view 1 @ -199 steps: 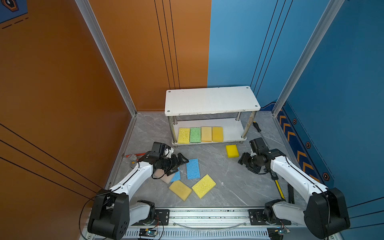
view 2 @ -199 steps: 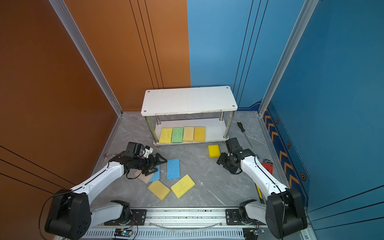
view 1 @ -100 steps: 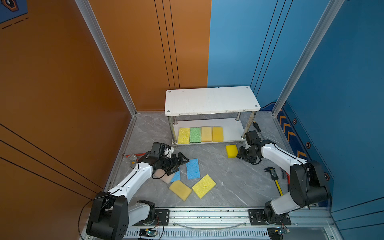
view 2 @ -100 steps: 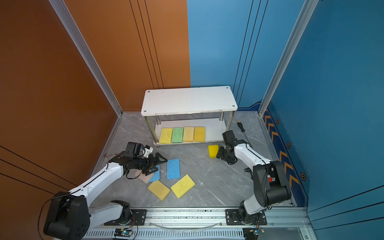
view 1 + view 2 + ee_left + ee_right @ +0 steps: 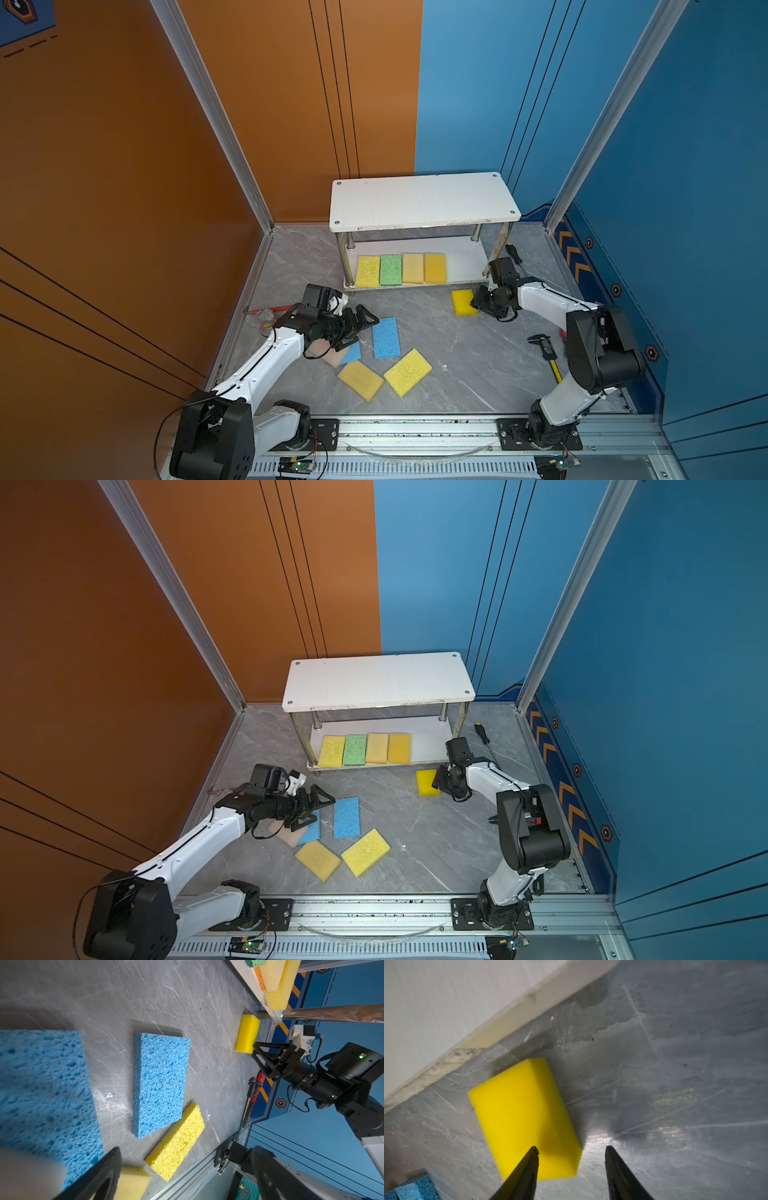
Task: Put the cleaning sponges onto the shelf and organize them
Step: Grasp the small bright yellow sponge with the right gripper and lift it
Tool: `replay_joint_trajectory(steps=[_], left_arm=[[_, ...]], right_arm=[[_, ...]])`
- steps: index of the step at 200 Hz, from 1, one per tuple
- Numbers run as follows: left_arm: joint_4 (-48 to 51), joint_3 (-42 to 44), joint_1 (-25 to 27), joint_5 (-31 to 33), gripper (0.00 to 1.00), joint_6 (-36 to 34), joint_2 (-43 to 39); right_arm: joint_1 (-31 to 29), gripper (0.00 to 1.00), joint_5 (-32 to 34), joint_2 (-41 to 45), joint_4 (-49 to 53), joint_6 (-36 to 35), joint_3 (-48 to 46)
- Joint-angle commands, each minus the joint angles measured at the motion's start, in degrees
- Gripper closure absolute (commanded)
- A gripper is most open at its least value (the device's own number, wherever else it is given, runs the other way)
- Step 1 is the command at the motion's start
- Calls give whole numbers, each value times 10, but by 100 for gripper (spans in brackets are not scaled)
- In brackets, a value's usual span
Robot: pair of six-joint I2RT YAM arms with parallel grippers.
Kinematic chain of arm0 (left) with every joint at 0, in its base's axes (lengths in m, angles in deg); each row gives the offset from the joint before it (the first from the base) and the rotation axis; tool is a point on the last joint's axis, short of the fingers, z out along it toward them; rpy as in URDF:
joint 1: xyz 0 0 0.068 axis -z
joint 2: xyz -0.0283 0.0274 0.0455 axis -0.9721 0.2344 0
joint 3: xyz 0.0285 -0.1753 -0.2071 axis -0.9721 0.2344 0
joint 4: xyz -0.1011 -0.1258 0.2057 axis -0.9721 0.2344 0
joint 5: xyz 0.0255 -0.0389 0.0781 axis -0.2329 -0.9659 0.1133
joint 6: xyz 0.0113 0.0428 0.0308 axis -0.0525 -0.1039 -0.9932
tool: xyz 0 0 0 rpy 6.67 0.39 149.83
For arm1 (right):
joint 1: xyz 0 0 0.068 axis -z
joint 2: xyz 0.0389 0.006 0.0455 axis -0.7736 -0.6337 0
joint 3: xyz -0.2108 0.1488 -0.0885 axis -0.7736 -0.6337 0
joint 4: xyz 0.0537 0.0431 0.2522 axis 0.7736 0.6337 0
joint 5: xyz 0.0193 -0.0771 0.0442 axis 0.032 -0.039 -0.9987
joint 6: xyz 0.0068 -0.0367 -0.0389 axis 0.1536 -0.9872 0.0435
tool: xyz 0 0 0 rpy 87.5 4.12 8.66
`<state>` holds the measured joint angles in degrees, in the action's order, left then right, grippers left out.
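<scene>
Right claw [image 5: 571, 1147] half open, holds nothing | yellow sponge [image 5: 521, 1113] on table [image 5: 457, 361], just by shelf [image 5: 465, 257] front right corner | its near corner sits between my tips [image 5: 529, 1167], long side slanted | right arm [image 5: 540, 295] nearer

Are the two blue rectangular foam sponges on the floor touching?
Apart. Left wrist view shows bare grey floor between the near blue sponge and the far blue sponge.
</scene>
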<state>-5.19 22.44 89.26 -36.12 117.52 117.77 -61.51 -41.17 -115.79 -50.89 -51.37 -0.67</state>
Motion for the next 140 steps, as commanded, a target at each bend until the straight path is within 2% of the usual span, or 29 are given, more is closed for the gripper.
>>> replay_joint_trajectory(steps=[1,35,104,140], left_arm=[[18,5,3,11,2,5,-15],[17,8,0,15,2,7,-18],[18,5,-5,20,2,1,-12],[9,-7,6,-6,2,-16,-2]], right_arm=[[-3,49,-16,-14,-28,10,8],[-10,59,-14,-24,-31,16,12],[-14,88,-14,-19,-26,21,14],[-23,92,-16,11,-6,18,5]])
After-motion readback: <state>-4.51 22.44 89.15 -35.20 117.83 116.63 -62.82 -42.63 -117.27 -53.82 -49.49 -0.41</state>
